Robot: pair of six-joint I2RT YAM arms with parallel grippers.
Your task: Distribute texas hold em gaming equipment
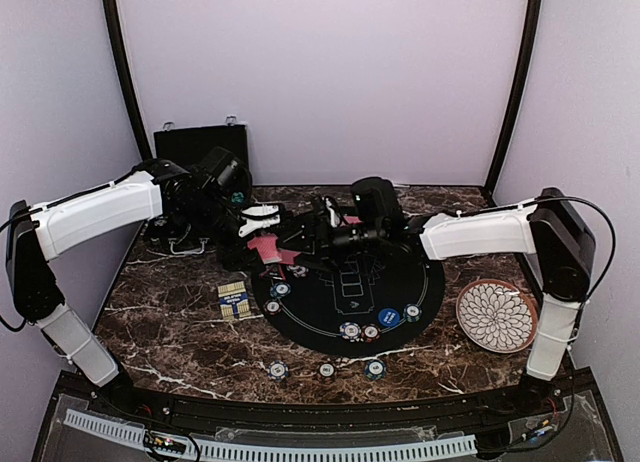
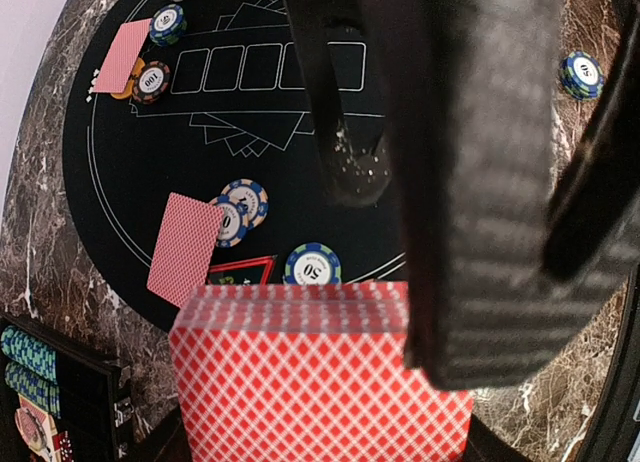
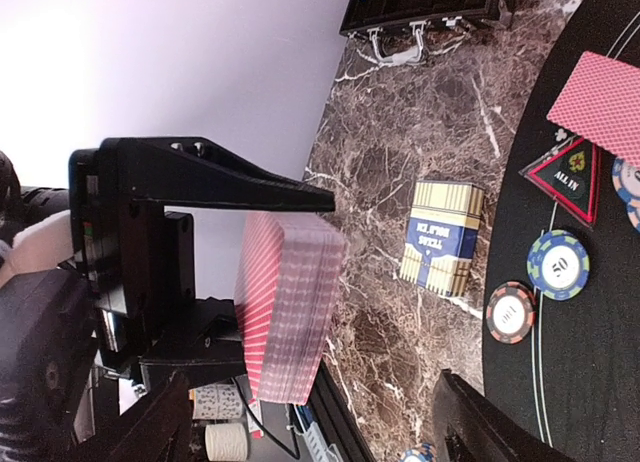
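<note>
**Left arm holds the deck of cards above the mat's edge; right gripper open beside it**

Seen from above, a round black felt mat (image 1: pixel 400 272) lies on a dark marble table (image 1: pixel 170 332). Both arms reach in toward the mat's 10 o'clock edge.

The left gripper (image 3: pixel 289 277) is clamped on a thick deck of red-backed playing cards (image 3: pixel 290 312). One black finger lies against each of two opposite edges. The deck hangs above the marble, off the surface.

The right gripper (image 1: pixel 308 244) comes in from 3 o'clock and sits just beside the deck. Its jaws are spread wide and hold nothing. Whether a finger touches the deck cannot be told.

On the mat near the deck:
- A single face-down card (image 3: pixel 600 107) lies flat.
- A red-edged triangle marker (image 3: pixel 565 179) lies just beside it.
- A blue-and-green chip (image 3: pixel 558 264) and a red-and-black chip (image 3: pixel 510 311) lie near the marker.

A blue disc button (image 1: pixel 389 317) lies on the mat at about 4 o'clock, with more chips close to it. Three chips (image 1: pixel 327 370) sit in a row on the marble at 6 o'clock, off the mat.

A gold-and-blue card box (image 1: pixel 233 300) lies on the marble at 9 o'clock. A white patterned plate (image 1: pixel 497 315) sits off the mat between 3 and 4 o'clock. A black case (image 1: pixel 200 142) stands against the back wall between 10 and 11 o'clock.
</note>
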